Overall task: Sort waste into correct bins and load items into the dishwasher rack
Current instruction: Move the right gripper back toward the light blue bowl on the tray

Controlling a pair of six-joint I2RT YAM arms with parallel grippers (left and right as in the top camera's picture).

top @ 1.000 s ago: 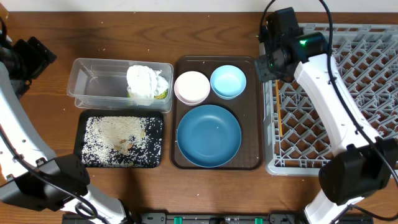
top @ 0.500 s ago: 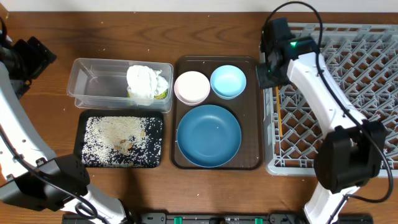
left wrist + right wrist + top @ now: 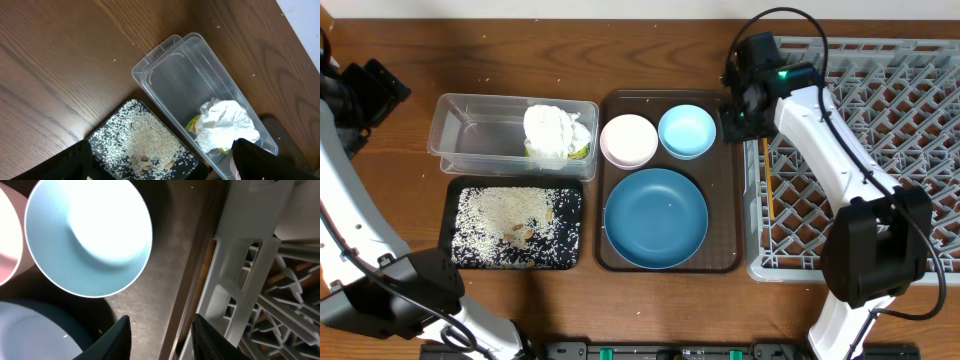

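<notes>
Dark wood-grain desk (image 3: 520, 60), w/ a pale strip of room along its far edge. Landmark is the brown serving tray (image 3: 725, 200): on it we see the dark-blue plate (image 3: 656, 218) at the near end, and the pinkish-white bowl (image 3: 629, 140) and light-blue dish (image 3: 687, 131) side by side at the far end. Left of the tray sits the clear tub (image 3: 480, 135) holding white napkins (image 3: 555, 128) over a yellow-green wrapper (image 3: 578, 153), mostly hidden. Nearer us is the black tray (image 3: 450, 235) w/ rice grains (image 3: 510, 225) and a few brownish bits we can't ID. Right of the tray, touching it, is the grey rack (image 3: 880, 120), cut off by the frame; chopsticks (image 3: 769, 195) lie inside. The right tool (image 3: 162, 335) hovers over the tray's far right rim, fingers apart, gripping nothing. The left tool (image 3: 165, 165) is wide open and empty, well left of the tray.
</notes>
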